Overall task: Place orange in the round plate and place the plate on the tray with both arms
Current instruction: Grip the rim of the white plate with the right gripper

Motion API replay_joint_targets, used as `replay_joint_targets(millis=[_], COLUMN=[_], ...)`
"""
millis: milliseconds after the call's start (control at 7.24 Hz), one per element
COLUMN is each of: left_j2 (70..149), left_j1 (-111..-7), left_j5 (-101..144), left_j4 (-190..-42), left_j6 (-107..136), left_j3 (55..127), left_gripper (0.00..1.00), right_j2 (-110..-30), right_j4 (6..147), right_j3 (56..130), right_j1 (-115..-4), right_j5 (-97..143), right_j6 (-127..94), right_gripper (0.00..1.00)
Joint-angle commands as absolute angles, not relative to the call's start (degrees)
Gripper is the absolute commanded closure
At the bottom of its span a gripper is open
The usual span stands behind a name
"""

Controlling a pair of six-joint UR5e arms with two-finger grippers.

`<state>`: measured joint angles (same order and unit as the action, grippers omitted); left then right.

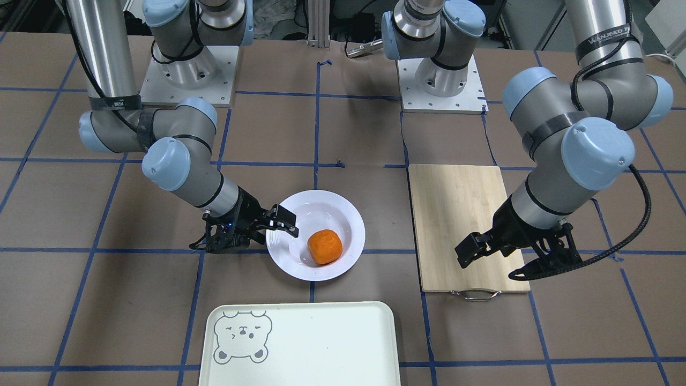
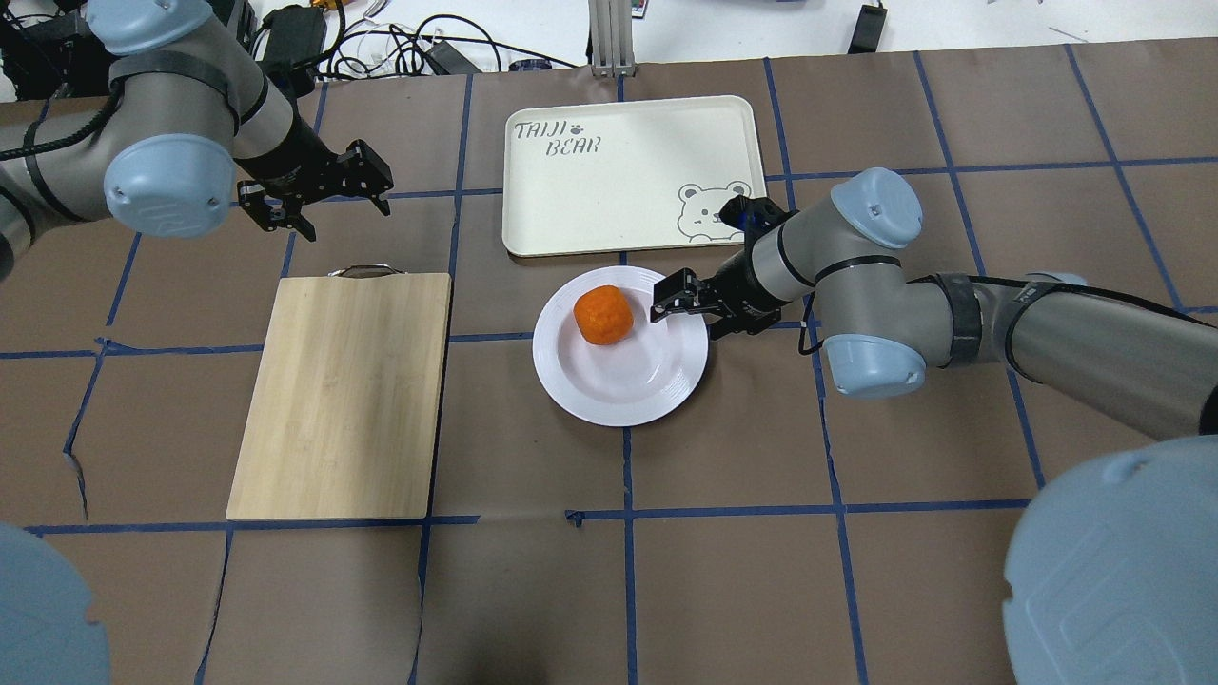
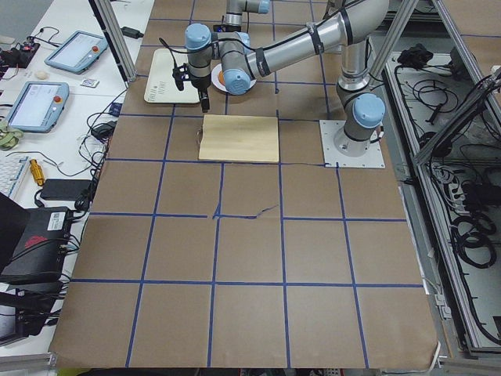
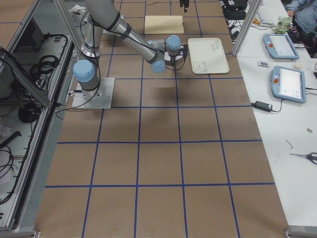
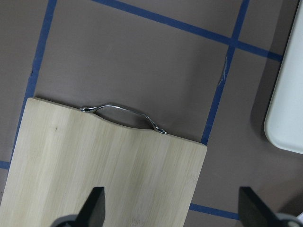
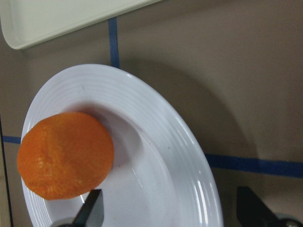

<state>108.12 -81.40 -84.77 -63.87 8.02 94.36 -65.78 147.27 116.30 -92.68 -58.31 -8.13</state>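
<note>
The orange [image 1: 325, 246] [image 2: 603, 315] [image 6: 66, 156] lies inside the white round plate [image 1: 351, 214] [image 2: 657, 390] [image 6: 156, 132], toward its tray side. My right gripper [image 1: 280, 224] [image 2: 687, 309] [image 6: 171, 208] is open and low at the plate's edge, straddling the rim: one finger over the sunken centre beside the orange, the other outside over the table. The tray [image 1: 321, 343] [image 2: 609, 181] [image 6: 61, 19] sits bare just beyond the plate. My left gripper [image 1: 490, 265] [image 2: 338, 214] [image 5: 173, 208] hangs open and holds nothing, above the handle end of the cutting board.
A bamboo cutting board [image 1: 461, 225] [image 2: 343, 390] [image 5: 109, 165] with a metal handle [image 5: 123, 113] lies on the robot's left of the plate. The tray's corner [image 5: 289, 94] shows beside it. Both arm bases [image 1: 439, 80] stand at the robot's edge; cables [image 2: 400, 48] lie beyond the tray.
</note>
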Motion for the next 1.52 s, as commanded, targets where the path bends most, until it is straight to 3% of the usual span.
replay_joint_targets(millis=[0,691,967,1244,1382], left_j2=[108.1,108.2,108.2,108.2,108.2], left_j1=[-81.5,-81.7,-81.7,-81.8,-81.7], left_j5=[-84.9,-84.9,-84.9,-84.9,-84.9], left_j4=[-63.9,-63.5,-63.5,-63.6,-63.6], left_j6=[8.0,8.0,8.0,8.0,8.0], left_j3=[94.7,95.0,95.1,95.1,95.1], left_gripper=[0.0,0.0,0.0,0.0,0.0], right_j2=[-65.7,-64.9,-64.9,-64.9,-65.3], right_j4=[148.2,148.3,148.1,147.9,147.6], right_j3=[116.8,117.0,117.0,117.0,116.8], right_j1=[-93.5,-94.6,-94.7,-94.7,-94.7], right_j5=[-58.3,-58.7,-58.7,-58.8,-59.5], right_j6=[-8.2,-11.8,-11.9,-12.4,-12.9], right_gripper=[0.02,0.08,0.34,0.77,0.86])
